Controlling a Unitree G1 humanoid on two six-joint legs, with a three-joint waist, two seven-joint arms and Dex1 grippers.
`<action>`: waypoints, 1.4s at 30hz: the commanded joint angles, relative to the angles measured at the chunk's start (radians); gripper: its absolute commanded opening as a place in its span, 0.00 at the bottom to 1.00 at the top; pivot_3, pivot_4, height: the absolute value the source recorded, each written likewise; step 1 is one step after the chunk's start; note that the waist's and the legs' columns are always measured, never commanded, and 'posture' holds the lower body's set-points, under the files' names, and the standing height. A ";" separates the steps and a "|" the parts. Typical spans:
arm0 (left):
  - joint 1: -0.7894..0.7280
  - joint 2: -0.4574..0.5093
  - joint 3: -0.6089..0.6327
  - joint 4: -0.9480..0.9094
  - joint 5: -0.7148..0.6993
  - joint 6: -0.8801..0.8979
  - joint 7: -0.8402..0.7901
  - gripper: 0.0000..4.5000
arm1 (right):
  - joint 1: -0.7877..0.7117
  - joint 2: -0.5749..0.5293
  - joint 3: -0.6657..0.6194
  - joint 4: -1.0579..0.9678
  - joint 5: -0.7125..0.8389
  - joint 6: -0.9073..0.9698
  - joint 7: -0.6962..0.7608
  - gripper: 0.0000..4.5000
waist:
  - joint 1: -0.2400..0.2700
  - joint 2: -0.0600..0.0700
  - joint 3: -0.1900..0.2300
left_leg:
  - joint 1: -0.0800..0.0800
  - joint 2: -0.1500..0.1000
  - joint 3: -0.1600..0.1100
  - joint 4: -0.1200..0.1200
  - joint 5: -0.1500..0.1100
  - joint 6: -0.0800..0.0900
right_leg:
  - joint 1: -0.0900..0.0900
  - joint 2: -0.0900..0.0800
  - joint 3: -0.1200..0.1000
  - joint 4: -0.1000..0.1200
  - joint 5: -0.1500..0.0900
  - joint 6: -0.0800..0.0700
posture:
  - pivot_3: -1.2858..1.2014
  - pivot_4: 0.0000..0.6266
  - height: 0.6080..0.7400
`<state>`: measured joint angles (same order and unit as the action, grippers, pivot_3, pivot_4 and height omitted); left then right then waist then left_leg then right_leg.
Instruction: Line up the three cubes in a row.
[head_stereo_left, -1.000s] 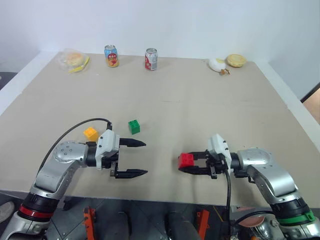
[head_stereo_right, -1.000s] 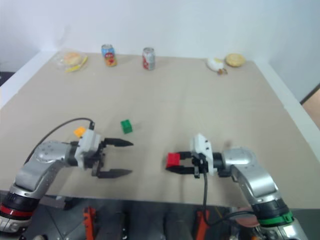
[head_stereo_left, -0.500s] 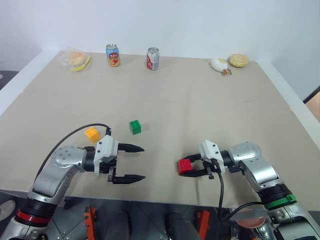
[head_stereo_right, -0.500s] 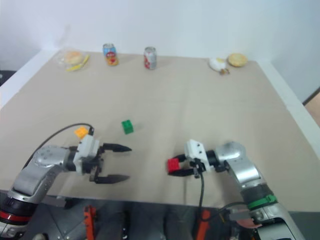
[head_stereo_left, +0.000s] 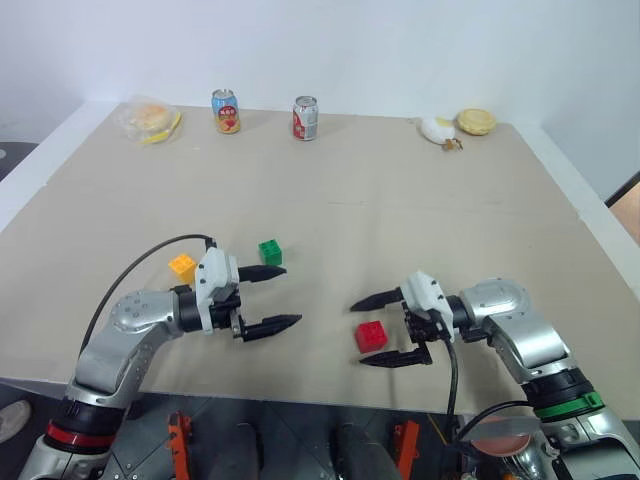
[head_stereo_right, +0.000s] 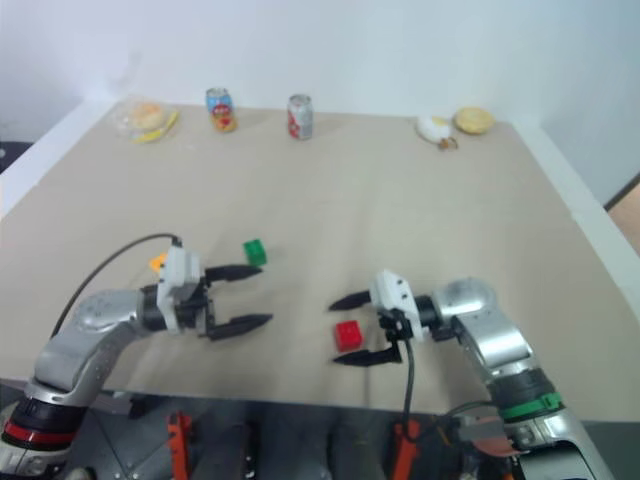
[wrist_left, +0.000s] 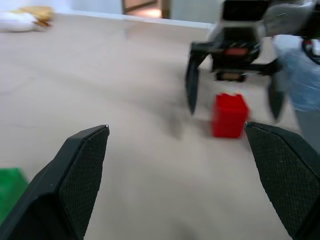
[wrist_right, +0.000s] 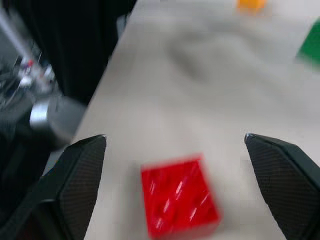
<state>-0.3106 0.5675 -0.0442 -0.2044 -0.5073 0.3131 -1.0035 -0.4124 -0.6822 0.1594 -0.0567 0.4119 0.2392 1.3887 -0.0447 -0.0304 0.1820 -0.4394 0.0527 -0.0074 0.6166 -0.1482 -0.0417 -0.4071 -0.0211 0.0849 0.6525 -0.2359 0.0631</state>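
The right gripper (head_stereo_left: 381, 329) is spread wide with nothing in it, its two fingers either side of the red cube (head_stereo_left: 371, 336), which sits free on the table (head_stereo_left: 400, 200) near the front edge. The left gripper (head_stereo_left: 273, 298) is also spread and empty, with the green cube (head_stereo_left: 269, 251) just beyond its far fingertip at about twelve o'clock. The yellow-orange cube (head_stereo_left: 182, 267) lies at nine o'clock from the green one, near it but apart.

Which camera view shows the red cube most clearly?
The left wrist view: the red cube stands whole on the table, between the right gripper's open fingers. The right wrist view shows it close but blurred. Both eye views show it small.
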 joint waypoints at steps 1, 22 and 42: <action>-0.099 0.019 0.027 0.092 0.042 0.002 0.023 1.00 | -0.053 0.019 -0.052 -0.074 0.044 0.047 -0.069 0.98 | 0.000 0.000 0.000 | 0.000 0.000 0.000 0.000 0.000 0.000 | 0.000 0.000 0.000 0.000 0.000 0.000 | 0.52 0.24 0.95; -0.489 -0.076 -0.152 0.774 0.401 -0.184 -0.056 1.00 | -0.164 0.101 -0.073 -0.042 0.024 0.169 -0.317 0.98 | 0.000 0.000 0.000 | -0.004 -0.001 -0.003 0.000 -0.001 0.000 | -0.002 0.002 0.000 0.001 0.000 0.006 | 0.52 0.24 0.95; -0.487 -0.099 -0.137 0.785 0.430 -0.177 -0.055 0.60 | -0.173 0.106 -0.051 0.002 -0.028 0.142 -0.343 1.00 | 0.000 0.000 0.000 | -0.004 -0.001 -0.004 0.000 -0.001 0.000 | -0.002 0.002 0.000 0.003 0.000 0.006 | 0.52 0.24 0.95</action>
<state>-0.7701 0.4630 -0.1979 0.5819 -0.0825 0.1359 -1.0654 -0.5656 -0.5731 0.1190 -0.0439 0.3859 0.4024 1.0404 -0.0448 -0.0305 0.1820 -0.4437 0.0515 -0.0112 0.6168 -0.1489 -0.0422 -0.4088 -0.0186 0.0853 0.6553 -0.2364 0.0693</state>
